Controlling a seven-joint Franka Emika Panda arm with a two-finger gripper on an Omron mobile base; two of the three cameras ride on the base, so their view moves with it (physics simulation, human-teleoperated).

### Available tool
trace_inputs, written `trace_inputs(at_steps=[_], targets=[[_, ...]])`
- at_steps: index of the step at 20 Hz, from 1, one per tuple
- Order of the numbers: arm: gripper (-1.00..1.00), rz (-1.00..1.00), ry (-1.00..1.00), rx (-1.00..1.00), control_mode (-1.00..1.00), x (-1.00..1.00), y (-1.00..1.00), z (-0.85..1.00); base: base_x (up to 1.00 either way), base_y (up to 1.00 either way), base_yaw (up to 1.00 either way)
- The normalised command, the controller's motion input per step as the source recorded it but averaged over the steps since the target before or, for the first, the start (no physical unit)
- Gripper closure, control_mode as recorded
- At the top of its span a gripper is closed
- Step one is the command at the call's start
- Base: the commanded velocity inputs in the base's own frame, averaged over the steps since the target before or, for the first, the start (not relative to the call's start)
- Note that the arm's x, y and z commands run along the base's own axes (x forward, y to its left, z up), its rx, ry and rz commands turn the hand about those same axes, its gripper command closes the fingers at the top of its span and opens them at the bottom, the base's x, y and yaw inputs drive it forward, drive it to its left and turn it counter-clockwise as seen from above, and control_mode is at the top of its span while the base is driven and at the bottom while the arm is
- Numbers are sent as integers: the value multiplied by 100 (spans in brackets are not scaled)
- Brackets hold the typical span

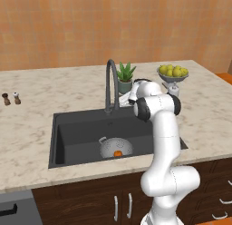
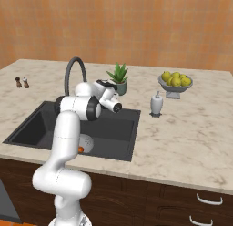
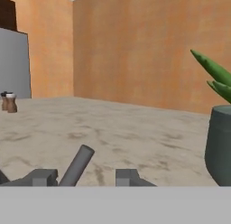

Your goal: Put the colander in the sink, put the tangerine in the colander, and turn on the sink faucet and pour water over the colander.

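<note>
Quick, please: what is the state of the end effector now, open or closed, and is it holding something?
End effector: open, holding nothing; a thin grey rod stands between its finger tips, apparently untouched.

colander [image 1: 115,147] seen in sink [image 1: 77,138] | tangerine [image 1: 118,153] held inside it | sink faucet [image 1: 110,85] arched behind, near potted plant [image 1: 125,77]

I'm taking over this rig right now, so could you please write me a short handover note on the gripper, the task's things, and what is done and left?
Gripper: jaws apart, holding nothing; a slim grey bar, seemingly the faucet's handle, stands between the fingertips, contact unclear.
Colander: in the black sink, upright.
Tangerine: in the colander.
Sink faucet: behind the sink, spout arching over the basin; no water visible.
Done: colander and tangerine placed.
Left: turn the faucet on and run water over the colander.
</note>
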Motion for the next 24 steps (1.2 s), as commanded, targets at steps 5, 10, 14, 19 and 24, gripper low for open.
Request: trace_inputs(at_steps=[5,10,14,19,24], targets=[[100,0,0,0,-100,0,-84,-38,0,0,0],[100,0,0,0,-100,0,-85,-39,0,0,0],[100,0,0,0,-100,0,-79,-40,0,0,0],[100,0,0,0,-100,0,-73,-38,0,0,0],[100,0,0,0,-100,0,-61,-25,0,0,0]])
